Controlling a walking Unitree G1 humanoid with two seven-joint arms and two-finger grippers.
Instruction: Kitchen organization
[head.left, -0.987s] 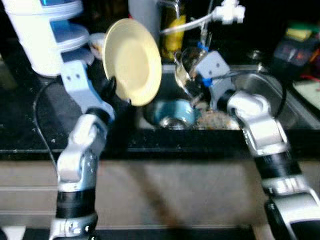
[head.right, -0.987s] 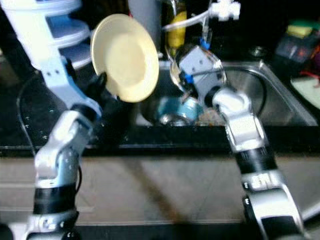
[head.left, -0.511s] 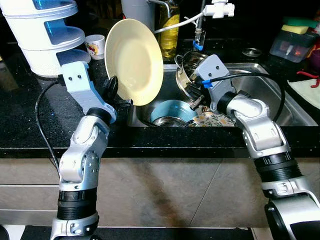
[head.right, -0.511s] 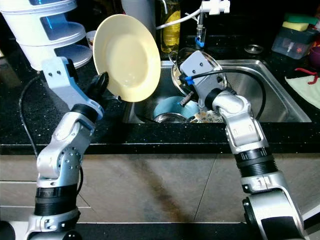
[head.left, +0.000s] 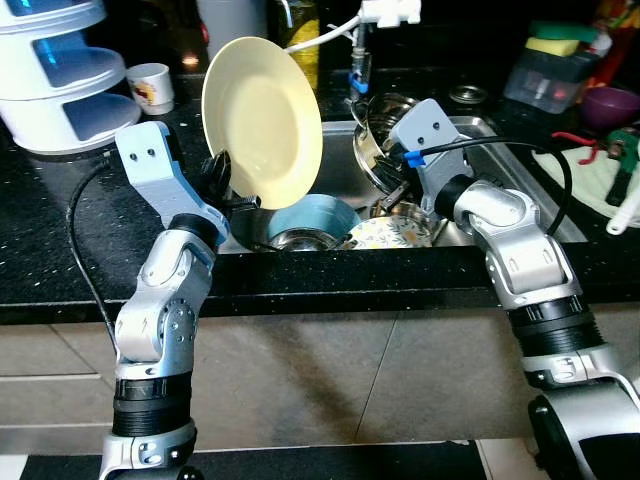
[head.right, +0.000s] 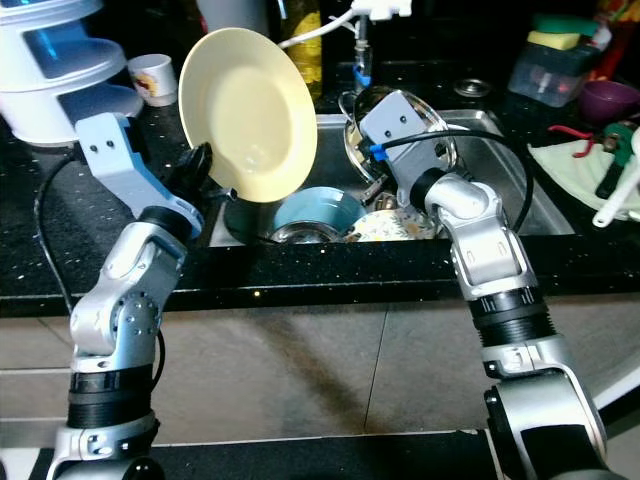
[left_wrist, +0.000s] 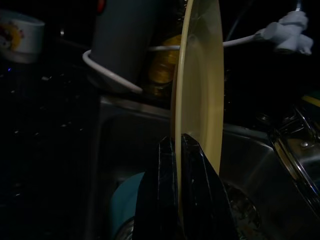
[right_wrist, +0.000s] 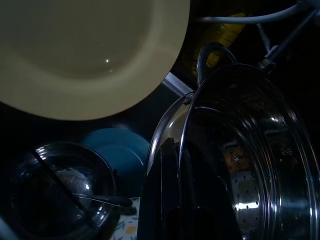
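1. The left pincer (head.left: 222, 183) is clamped on the lower rim of a round, smooth, pale yellow plate (head.left: 262, 122); the left wrist view shows one black finger on each face of the rim.
2. The plate is held nearly upright, tilted slightly, above the left part of the stainless steel sink (head.left: 500, 150), with its concave face toward the camera.
3. The right pincer (head.left: 388, 195) is clamped on the rim of a shiny steel pot (right_wrist: 250, 165); the right wrist view shows the fingers straddling the thin metal edge.
4. The pot lies tipped on its side over the sink, its polished interior and a perforated patch showing.
5. In the sink basin sit a glossy blue bowl (head.left: 305, 213), a smaller steel bowl (right_wrist: 65, 185) with a utensil resting in it, and a patterned dish (head.left: 385, 233) just beside them.
6. The worktop (head.left: 60, 240) is black speckled stone with a polished surface.
7. On the worktop at far left stands a white tiered plastic container (head.left: 55, 70); a small printed cup (head.left: 152, 85) stands near it.
8. A white tap fitting (head.left: 385, 12) hangs above the back of the sink.
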